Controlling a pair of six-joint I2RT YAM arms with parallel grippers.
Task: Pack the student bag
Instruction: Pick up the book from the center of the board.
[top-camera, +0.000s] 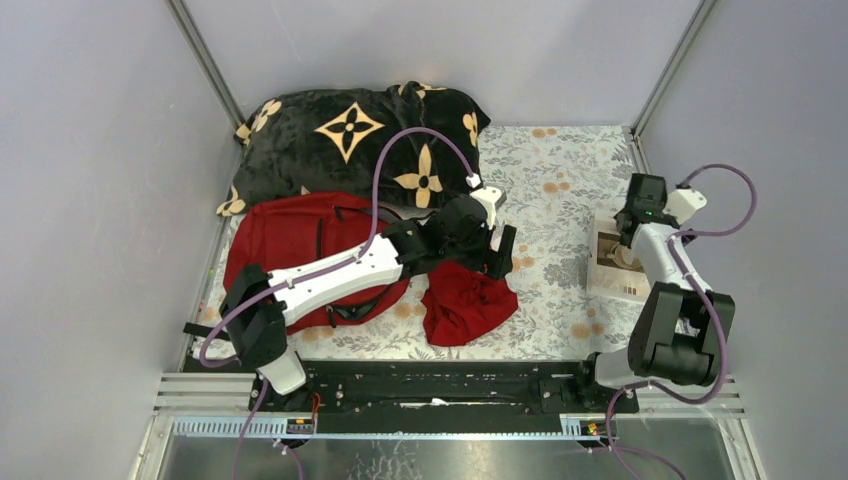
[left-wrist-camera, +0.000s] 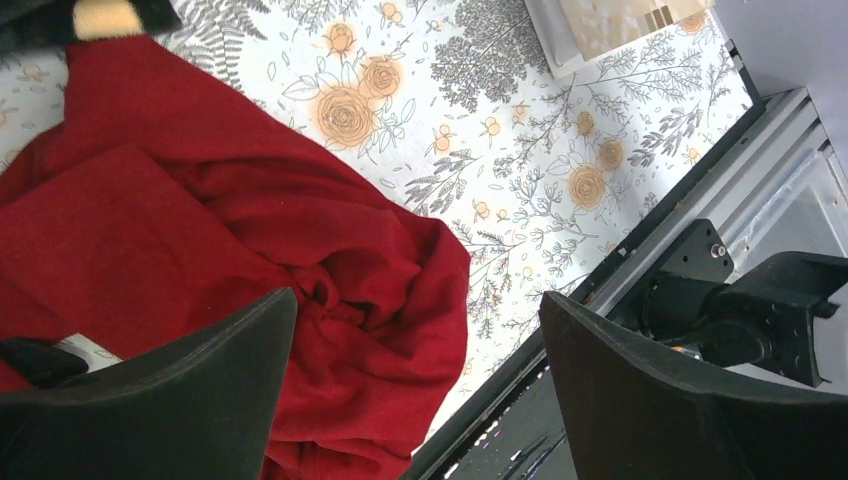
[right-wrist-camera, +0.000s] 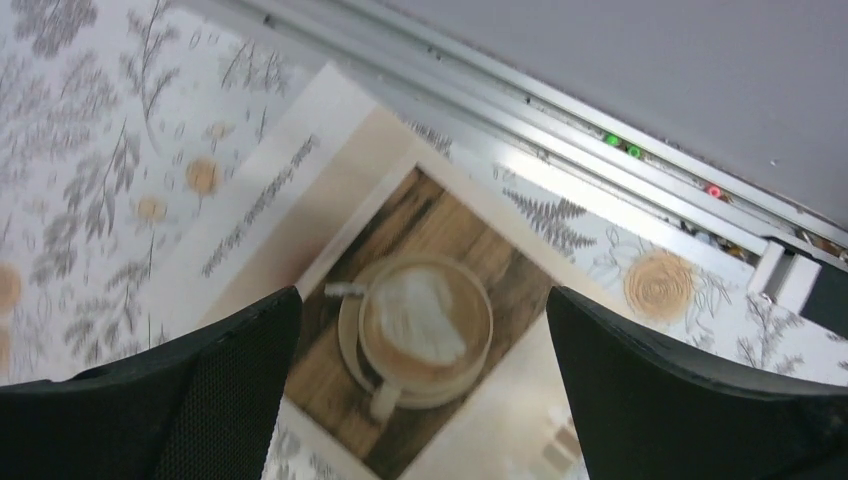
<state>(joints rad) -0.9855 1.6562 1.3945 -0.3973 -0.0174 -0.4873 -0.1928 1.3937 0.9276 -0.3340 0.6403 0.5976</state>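
Note:
The student bag (top-camera: 290, 235), a red backpack with dark straps, lies flat at the left of the table, and my left arm reaches across it. Just right of it lies a crumpled dark-red cloth (top-camera: 468, 300) (left-wrist-camera: 250, 250). My left gripper (top-camera: 500, 250) (left-wrist-camera: 418, 300) hangs open above the cloth's far edge with nothing between its fingers. At the right, my right gripper (top-camera: 628, 240) (right-wrist-camera: 420, 295) stands open over a book (top-camera: 612, 268) (right-wrist-camera: 440, 225) with a coffee cup on its cover, holding nothing.
A black plush blanket with tan flowers (top-camera: 350, 140) is bunched at the back left, behind the bag. A floral cloth (top-camera: 560, 180) covers the table. Grey walls close in both sides, and a black rail (top-camera: 440, 385) runs along the near edge.

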